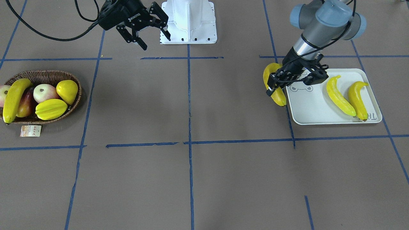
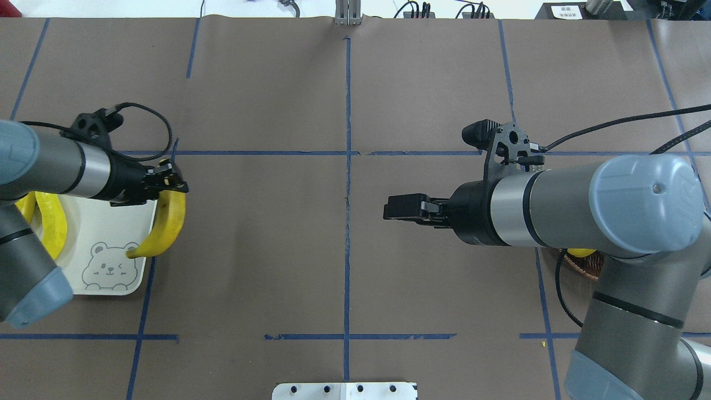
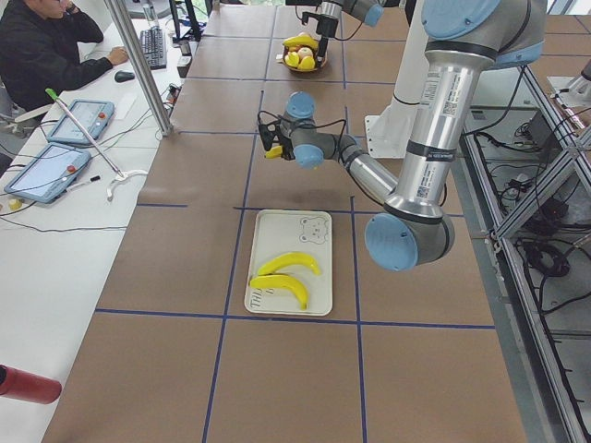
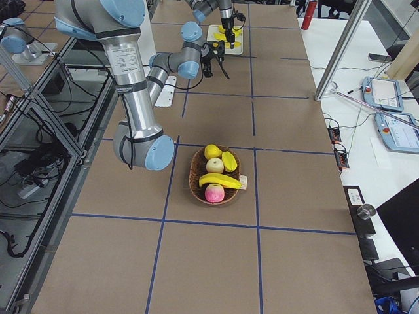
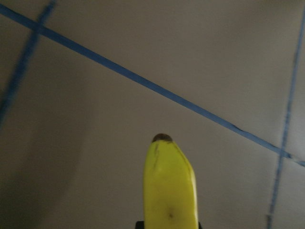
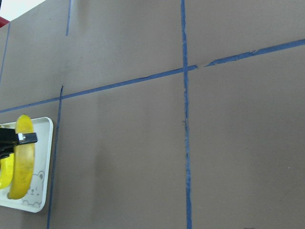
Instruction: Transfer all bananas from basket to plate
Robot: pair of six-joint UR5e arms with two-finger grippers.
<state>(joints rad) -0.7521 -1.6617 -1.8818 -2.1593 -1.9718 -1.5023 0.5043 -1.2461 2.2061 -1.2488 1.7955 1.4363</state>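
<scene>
**Banana held at the plate's edge**

The left gripper (image 1: pixel 275 85), fingers clamped on a banana (image 1: pixel 280 97), holds it raised at the edge of the white bear plate (image 1: pixel 316 110), probably to lay it beside the two bananas (image 1: pixel 340 95) there. Another banana (image 1: pixel 14 99) lies in the wicker basket (image 1: pixel 48 74). The right gripper (image 1: pixel 150 35) hovers empty, fingers apart.

Left gripper (image 1: pixel 278 83) clamped on a banana (image 1: pixel 279 97), right gripper (image 1: pixel 156 43) raised, 2 fingers (image 1: pixel 138 41) spread apart

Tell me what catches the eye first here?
The left pincer grips a bright yellow banana at the edge of the white bear plate, where two bananas already lie. Across the table, a wicker basket holds one more banana among other fruit, while the right pincer hangs open and empty.
</scene>
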